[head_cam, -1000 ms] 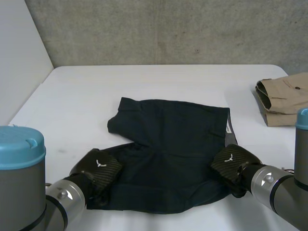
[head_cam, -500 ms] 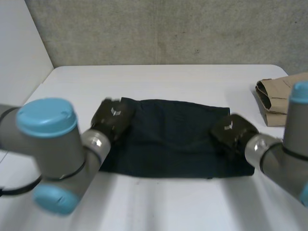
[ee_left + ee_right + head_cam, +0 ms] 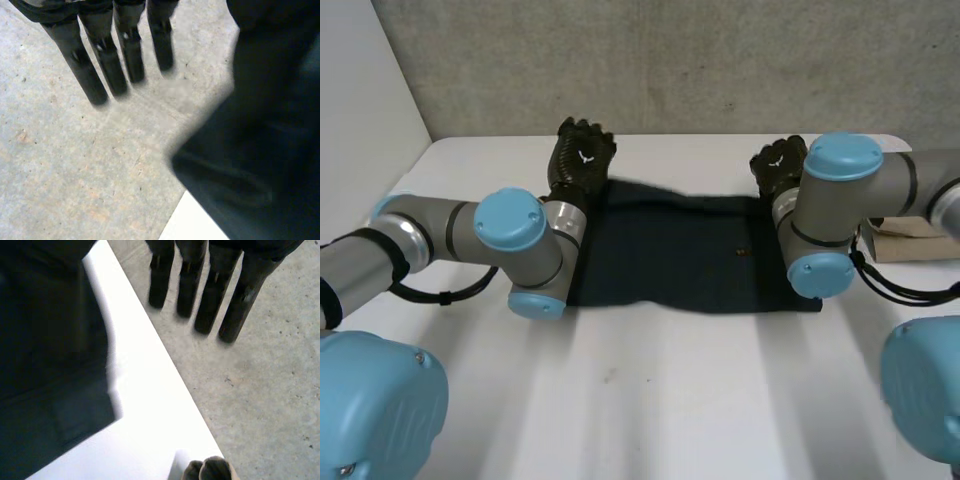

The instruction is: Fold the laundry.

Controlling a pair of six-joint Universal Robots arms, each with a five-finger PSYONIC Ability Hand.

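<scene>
With the left hand and right hand held straight-fingered, gripping the far corners of the dark shorts above the desk, the far edges should be squared and smoothed flat.

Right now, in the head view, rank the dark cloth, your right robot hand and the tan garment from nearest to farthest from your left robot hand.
Measured from the left robot hand:
1. Dark cloth: right beside it, with its far corner in the hand.
2. Right robot hand: at the cloth's other far corner.
3. Tan garment: far right, beyond the right robot hand.
</scene>
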